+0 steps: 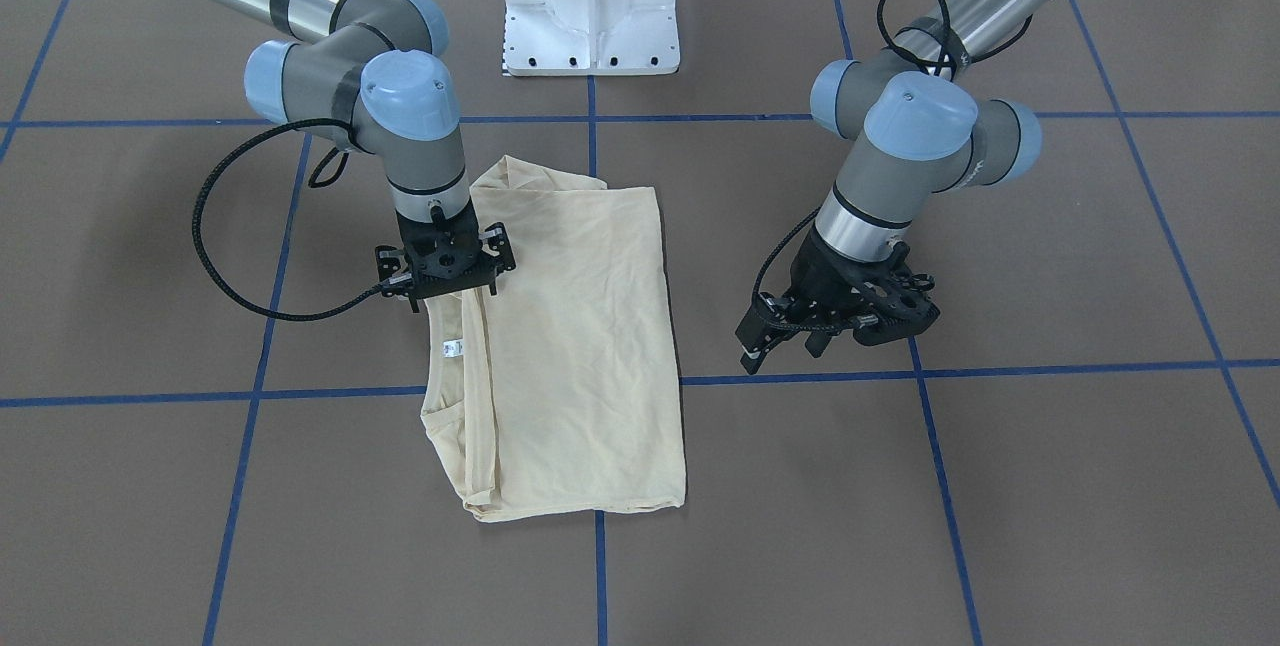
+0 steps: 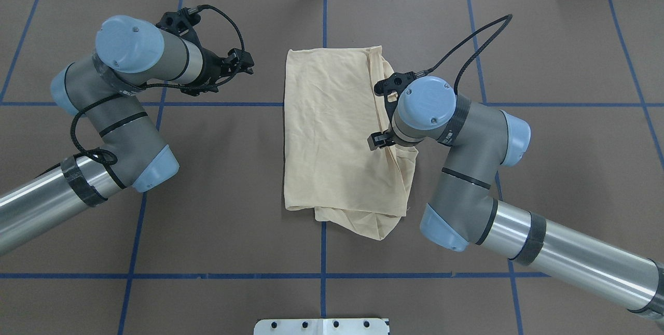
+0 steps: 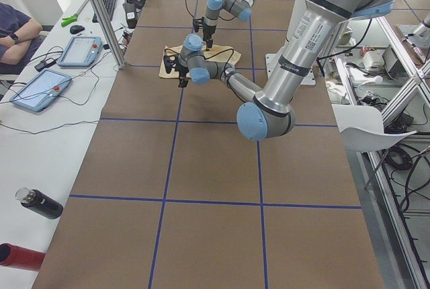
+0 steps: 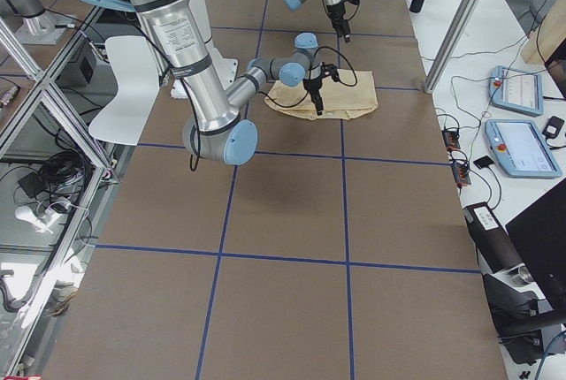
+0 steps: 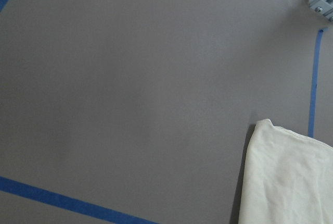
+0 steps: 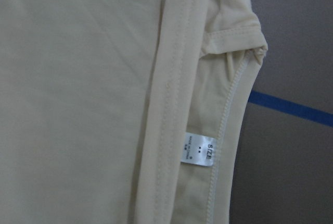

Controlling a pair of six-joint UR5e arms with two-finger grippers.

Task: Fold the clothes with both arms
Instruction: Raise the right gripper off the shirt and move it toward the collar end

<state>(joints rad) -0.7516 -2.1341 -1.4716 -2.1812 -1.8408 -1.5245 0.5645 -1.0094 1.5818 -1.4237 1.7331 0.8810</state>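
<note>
The clothes are one pale cream shirt (image 1: 590,346), folded into a tall rectangle at the table's middle (image 2: 337,133). Its neck opening and small white label (image 1: 452,347) lie along the edge on my right side, and the label (image 6: 200,148) shows in the right wrist view. My right gripper (image 1: 450,298) points straight down over that neck edge. Its fingers stand apart and hold nothing, and in the overhead view its wrist hides it. My left gripper (image 1: 785,351) hovers open above bare table, well off the shirt's other edge (image 2: 248,64). The left wrist view catches one shirt corner (image 5: 291,177).
The white pedestal base (image 1: 590,6) stands behind the shirt. Blue tape lines (image 1: 800,378) grid the brown table. Beyond the table's far edge a side bench carries tablets (image 3: 40,87) and a dark bottle (image 3: 39,203), with a person's arm (image 3: 13,30) beside them.
</note>
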